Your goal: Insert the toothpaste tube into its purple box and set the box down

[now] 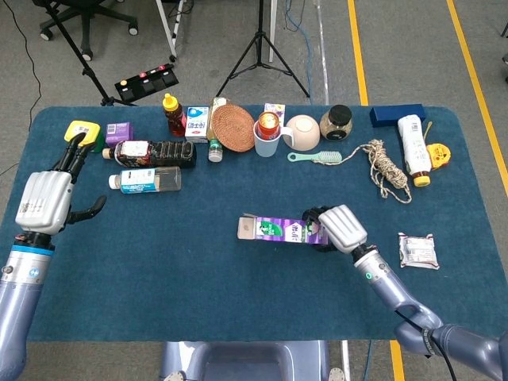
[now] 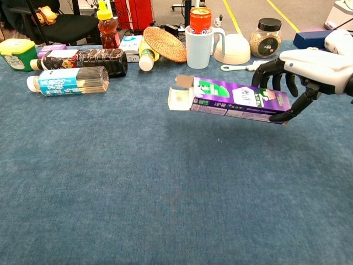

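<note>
One purple box [image 1: 282,230] lies level, flap open, its far end gripped in the right hand [image 1: 341,228], fingers [image 2: 276,74] curled around it. Left hand [image 1: 46,202] hovers empty, fingers spread. Blue worktop [image 1: 198,278]; beyond the box stand a mug [image 2: 198,47] and jar [image 2: 266,37].
</note>
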### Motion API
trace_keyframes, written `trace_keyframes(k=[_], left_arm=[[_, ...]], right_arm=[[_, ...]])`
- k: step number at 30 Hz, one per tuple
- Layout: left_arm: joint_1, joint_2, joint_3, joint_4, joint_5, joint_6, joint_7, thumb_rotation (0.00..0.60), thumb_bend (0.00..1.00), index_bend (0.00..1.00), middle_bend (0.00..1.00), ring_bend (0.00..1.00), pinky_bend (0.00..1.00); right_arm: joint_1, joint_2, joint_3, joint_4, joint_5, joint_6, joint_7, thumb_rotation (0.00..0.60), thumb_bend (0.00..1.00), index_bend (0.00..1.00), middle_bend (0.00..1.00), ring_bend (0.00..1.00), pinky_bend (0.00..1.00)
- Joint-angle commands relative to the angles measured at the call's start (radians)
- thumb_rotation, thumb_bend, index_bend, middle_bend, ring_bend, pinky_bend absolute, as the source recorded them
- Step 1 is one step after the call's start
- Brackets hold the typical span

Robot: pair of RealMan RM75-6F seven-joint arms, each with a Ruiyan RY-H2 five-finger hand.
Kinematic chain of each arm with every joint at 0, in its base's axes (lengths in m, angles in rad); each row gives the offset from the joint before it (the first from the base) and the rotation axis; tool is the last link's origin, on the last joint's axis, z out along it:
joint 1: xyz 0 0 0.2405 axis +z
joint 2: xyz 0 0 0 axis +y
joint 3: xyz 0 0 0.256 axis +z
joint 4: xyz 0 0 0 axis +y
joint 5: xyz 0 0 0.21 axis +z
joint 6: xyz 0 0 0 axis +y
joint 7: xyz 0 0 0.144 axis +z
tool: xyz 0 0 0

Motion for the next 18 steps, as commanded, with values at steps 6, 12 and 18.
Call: trace_keyframes(k=[6,12,18], left_arm=[[0.007,-0.003,0.004,0.021,0.004,-0.009,-0.014,0.600,0.28,0.08,0.04,0.25,0.52],[0.011,-0.007,0.006,0.037,0.006,-0.017,-0.027,0.600,0.28,0.08,0.04,0.25,0.52],[0.016,-0.006,0.010,0.045,0.005,-0.032,-0.044,0.600,0.28,0.08,0.04,0.25,0.52]], right_arm=[[0.014,-0.037,-0.012,0.072,0.008,-0.033,-0.047,0.600,0.39,0.45,0.53,0.51,0.60],[0.019,-0.041,-0.010,0.080,0.027,-0.055,-0.061,0.600,0.35,0.41,0.50,0.47,0.59],[0.026,-0.010,-0.011,0.057,0.059,-0.105,-0.099,0.600,0.24,0.24,0.35,0.33,0.52]])
